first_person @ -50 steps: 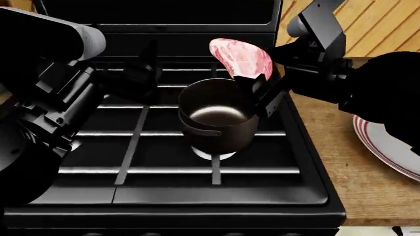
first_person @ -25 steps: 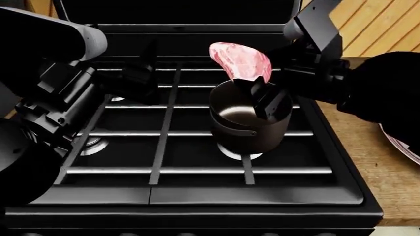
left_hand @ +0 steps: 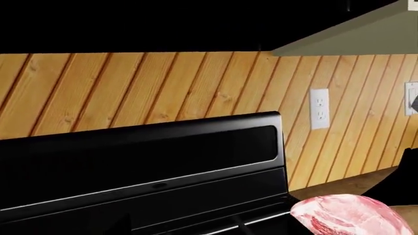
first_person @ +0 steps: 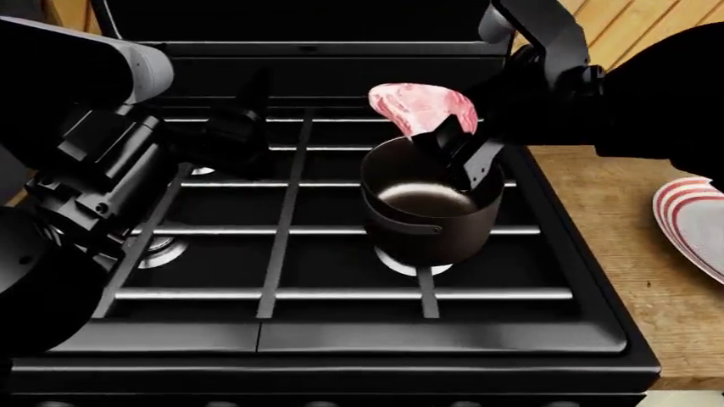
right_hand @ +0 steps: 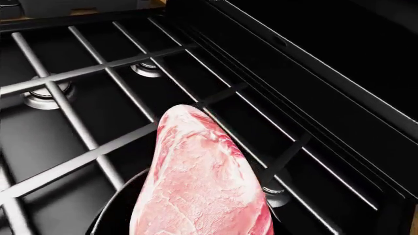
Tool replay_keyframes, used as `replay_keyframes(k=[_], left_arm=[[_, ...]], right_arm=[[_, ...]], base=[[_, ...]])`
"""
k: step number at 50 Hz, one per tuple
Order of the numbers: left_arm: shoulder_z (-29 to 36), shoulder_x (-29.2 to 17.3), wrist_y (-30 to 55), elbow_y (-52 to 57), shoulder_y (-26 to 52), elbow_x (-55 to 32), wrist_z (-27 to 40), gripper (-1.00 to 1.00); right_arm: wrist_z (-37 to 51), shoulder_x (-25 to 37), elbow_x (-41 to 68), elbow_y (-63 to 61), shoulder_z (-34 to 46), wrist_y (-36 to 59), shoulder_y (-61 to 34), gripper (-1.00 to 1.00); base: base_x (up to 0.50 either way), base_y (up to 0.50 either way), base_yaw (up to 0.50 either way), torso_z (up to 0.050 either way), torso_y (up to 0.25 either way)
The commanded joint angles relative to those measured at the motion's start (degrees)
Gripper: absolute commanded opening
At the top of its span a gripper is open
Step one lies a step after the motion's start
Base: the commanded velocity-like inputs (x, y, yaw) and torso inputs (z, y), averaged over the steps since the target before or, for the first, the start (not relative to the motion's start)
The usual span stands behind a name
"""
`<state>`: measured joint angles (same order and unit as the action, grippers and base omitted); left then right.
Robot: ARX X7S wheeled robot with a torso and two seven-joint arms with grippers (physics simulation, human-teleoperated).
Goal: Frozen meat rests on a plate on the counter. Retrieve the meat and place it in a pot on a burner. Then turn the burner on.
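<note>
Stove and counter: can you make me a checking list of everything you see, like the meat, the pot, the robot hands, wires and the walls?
Surface: black stove top with grate bars; wooden counter on its right.
Meat: pink steak held in the air above the pot's rim, not yet inside.
Pot: dark saucepan on a burner, nothing inside it.
Plate: striped plate on the counter, partly out of view.
Clutter: nothing seen.
Right gripper: shut on the steak, over the pot.
Left gripper: over the rear grates, holding nothing; too dark to tell open or shut.
Cables: nothing seen.
Surroundings: wood-plank wall, white outlet.
</note>
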<state>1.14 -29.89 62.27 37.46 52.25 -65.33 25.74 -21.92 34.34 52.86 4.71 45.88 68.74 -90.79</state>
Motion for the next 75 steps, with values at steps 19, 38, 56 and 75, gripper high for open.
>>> replay_keyframes(k=[19, 38, 56, 75], left_arm=[[0.16, -0.31, -1.89, -0.56, -1.20, 0.52, -0.48, 1.00], [0.71, -0.71, -2.19, -0.97, -0.97, 0.62, -0.34, 1.00], [0.71, -0.77, -1.47, -0.37, -0.27, -1.15, 1.38, 1.00], [1.08, -1.15, -2.18, -0.40, -0.49, -0.97, 1.20, 1.00]], right_arm=[[-7.96, 0.11, -4.37, 2.83, 8.76, 1.97, -5.40, -1.00], [-8.04, -0.43, -5.14, 3.53, 10.65, -0.11, -2.08, -1.00], [-7.83, 0.00, -5.50, 3.53, 10.86, -0.60, -2.30, -1.00], [-6.45, 0.19, -5.91, 2.49, 10.55, -1.11, -2.67, 1.00]], base=[[0.00, 0.00, 0.00, 0.000, 0.000], [0.00, 0.00, 0.00, 0.000, 0.000], [0.00, 0.00, 0.00, 0.000, 0.000], [0.00, 0.00, 0.00, 0.000, 0.000]])
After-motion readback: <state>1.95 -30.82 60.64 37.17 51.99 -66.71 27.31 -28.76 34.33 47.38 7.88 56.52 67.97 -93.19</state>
